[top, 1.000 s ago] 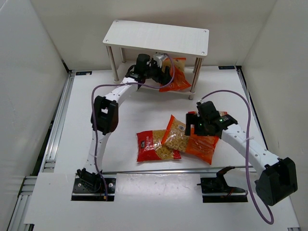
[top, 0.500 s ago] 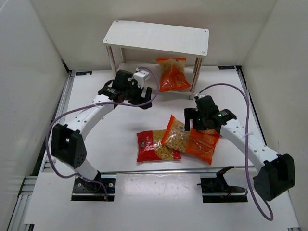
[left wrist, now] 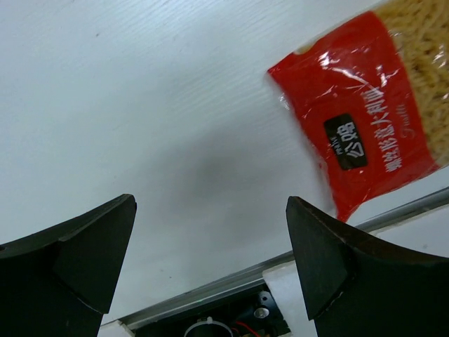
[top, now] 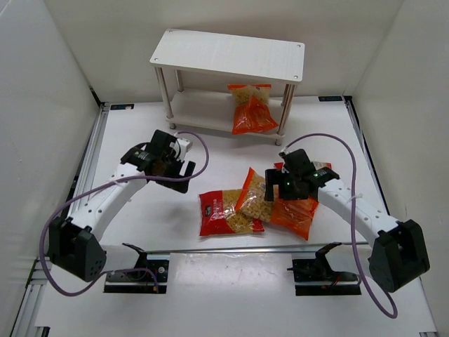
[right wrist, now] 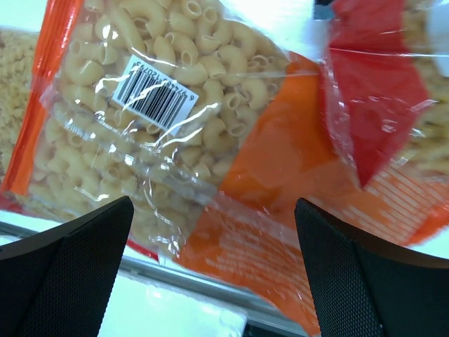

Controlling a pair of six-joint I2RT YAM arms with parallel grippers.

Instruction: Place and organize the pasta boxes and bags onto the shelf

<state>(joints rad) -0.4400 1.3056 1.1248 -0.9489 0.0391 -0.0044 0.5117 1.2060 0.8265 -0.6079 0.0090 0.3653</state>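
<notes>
The shelf (top: 228, 53) stands at the back, and one orange pasta bag (top: 250, 110) leans on the right of its lower board. Three bags lie overlapped on the table: a red one (top: 219, 214), an orange one (top: 256, 195) on top, and a red-orange one (top: 298, 214). My right gripper (top: 275, 188) is open and hovers low over the orange bag (right wrist: 161, 105), with a red bag (right wrist: 372, 98) beside it. My left gripper (top: 181, 175) is open and empty over bare table, to the left of the red bag (left wrist: 358, 119).
White walls close in the table on three sides. A metal rail (top: 231, 249) runs across the near edge in front of the bags. Shelf legs (top: 287, 116) flank the lower board. Purple cables loop off both arms.
My left gripper has let go of the orange bag on the lower shelf and pulled back toward the near left. My right gripper has shifted slightly left over the bags.
</notes>
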